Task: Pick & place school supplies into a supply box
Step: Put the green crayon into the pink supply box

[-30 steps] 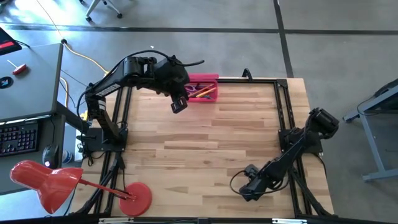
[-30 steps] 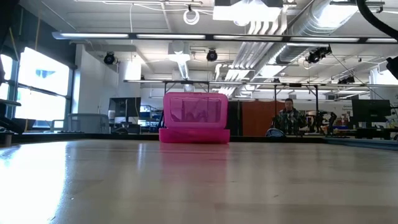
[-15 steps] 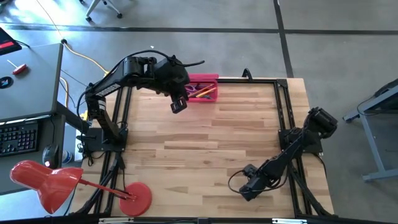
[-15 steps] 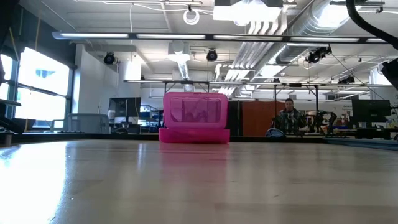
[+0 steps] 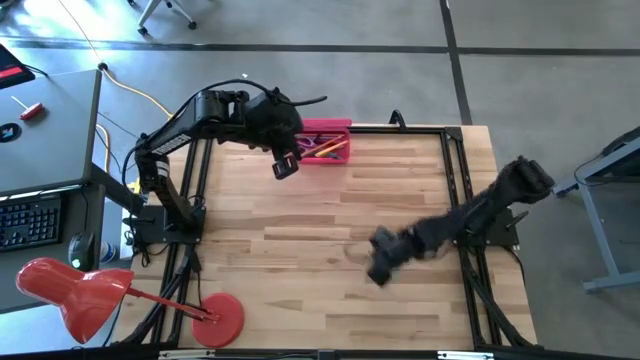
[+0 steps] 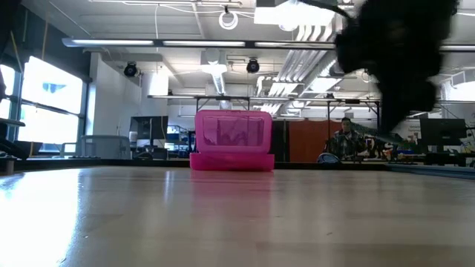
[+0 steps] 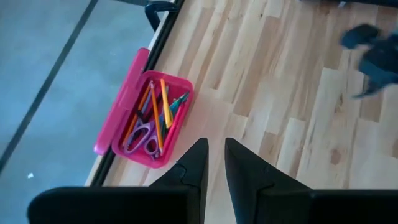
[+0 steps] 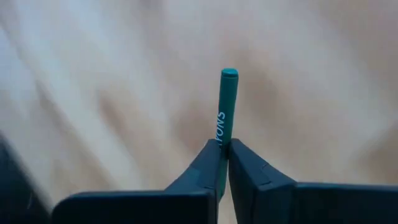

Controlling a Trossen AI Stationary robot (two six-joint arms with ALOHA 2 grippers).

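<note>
The pink supply box [image 5: 325, 143] stands open at the table's far edge, its lid up in the low view [image 6: 232, 132]. Inside it lie pens, pencils and purple-handled scissors [image 7: 144, 134]. My left gripper [image 7: 214, 155] hovers above the table just left of the box [image 7: 127, 109], its fingers a narrow gap apart with nothing between them. My right gripper [image 5: 380, 268] is over the table's right middle, blurred, shut on a green crayon [image 8: 227, 102]. My right gripper pinches the middle of the green crayon [image 8: 222, 138] between its two fingertips. The crayon lies across the fingers and sticks out on both sides of them, its flat end [image 8: 229, 74] tipped up toward the wrist camera. It is lifted clear of the wood.
A red desk lamp [image 5: 75, 290] with a round base [image 5: 222, 318] stands at the near left corner. Black frame rails [image 5: 455, 170] run along the table's sides. A grey side desk with a keyboard [image 5: 30, 215] is to the left. A person [image 6: 345, 137] sits far behind the table.
My right gripper has swung from the near right corner toward the table's middle and far edge, rising and rolling as it went. It now shows in the low view as a dark blur at the upper right.
</note>
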